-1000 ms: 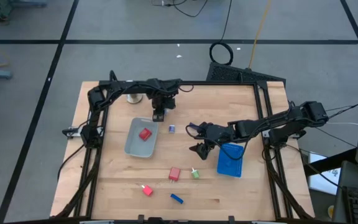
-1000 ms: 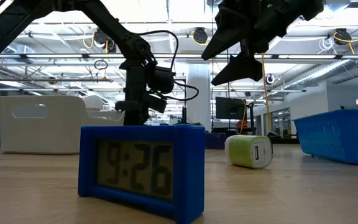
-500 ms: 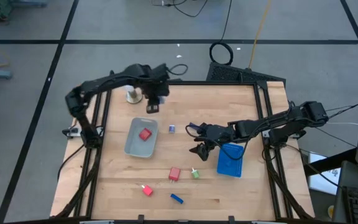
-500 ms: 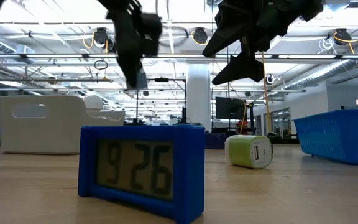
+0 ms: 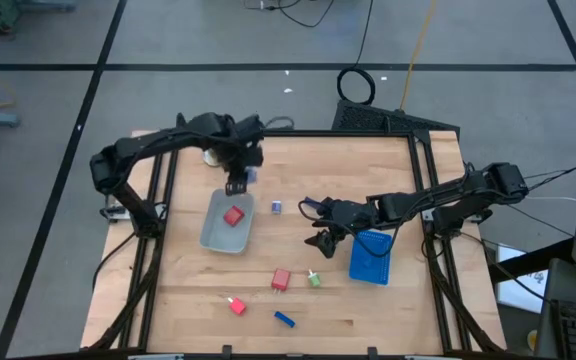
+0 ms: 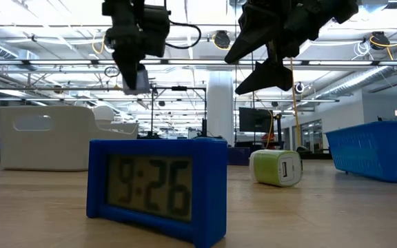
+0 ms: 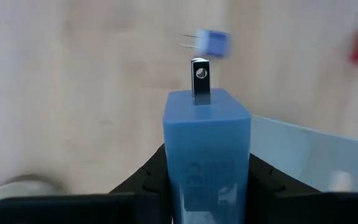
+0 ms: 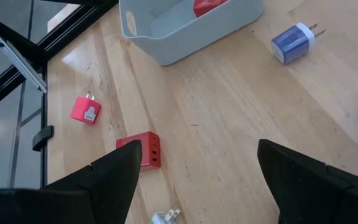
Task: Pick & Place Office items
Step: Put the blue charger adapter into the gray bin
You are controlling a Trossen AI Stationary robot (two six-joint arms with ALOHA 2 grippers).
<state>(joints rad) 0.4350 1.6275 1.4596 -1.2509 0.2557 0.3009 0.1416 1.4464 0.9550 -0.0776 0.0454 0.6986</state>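
The left hand [image 5: 235, 186], clamped on a small blue plastic plug block [image 7: 206, 146], has swung over the grey tray [image 5: 211, 228]: drop looks imminent.

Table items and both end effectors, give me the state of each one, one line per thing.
Left end effector: shut on blue charger, above grey tray's rim.
Right end effector: open, empty, raised.
Grey tray: holds red block.
Blue clock: upright, reads 9:26.
Green charger: lying on table.
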